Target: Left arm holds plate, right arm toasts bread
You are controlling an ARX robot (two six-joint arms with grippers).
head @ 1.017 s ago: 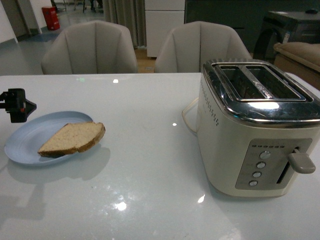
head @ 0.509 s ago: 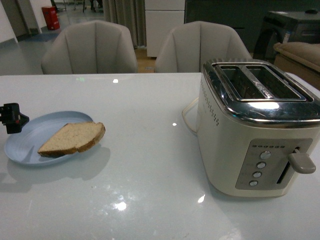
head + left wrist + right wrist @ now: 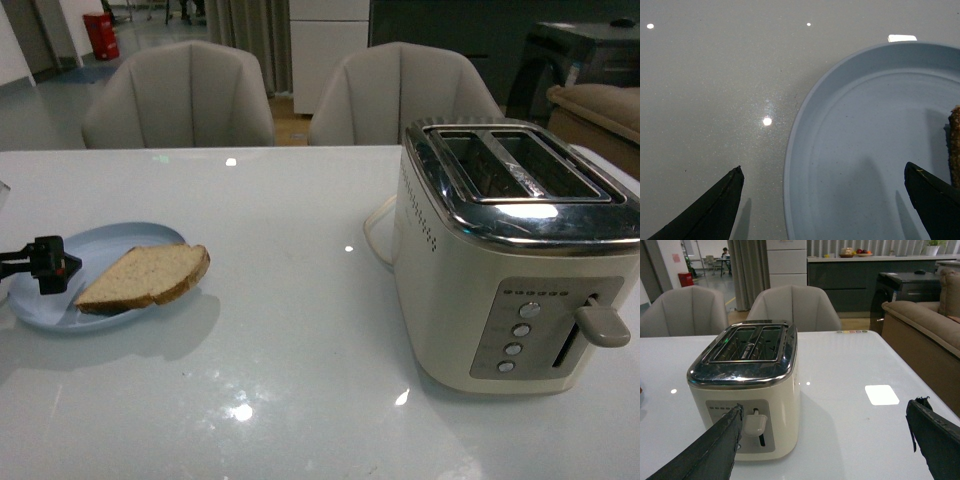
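The bread (image 3: 145, 277) lies flat on the pale blue plate (image 3: 110, 238), and its round end seems to poke out past the rim on the toaster's side. The plate sits on the white table (image 3: 300, 330), close to the table's left edge.

The left gripper (image 3: 48, 266) is at the plate's outer rim. In the left wrist view its two black fingers are spread wide apart and hold nothing. One hangs over the bare table, the other over the inside of the plate, right beside the bread's dark crust. I cannot tell if either finger touches anything.

The right gripper (image 3: 825, 405) is wide open too and empty. It faces the cream toaster (image 3: 745, 390), which stands well apart from the plate near the table's right edge, with both slots empty and its lever (image 3: 603, 325) up.

Here is what I think could go wrong:
- The inside finger is so near the crust that it could pinch or shove the bread when the fingers close.
- The rim is low and smooth, so the plate could slip out of the grip.
- The table is shiny — a bump from the fingers could make the plate slide away.
- If the plate tips while it is lifted, the bread could slide off the side where it pokes out.
- The slots are narrow — a crooked slice could catch on the toaster's shiny top.
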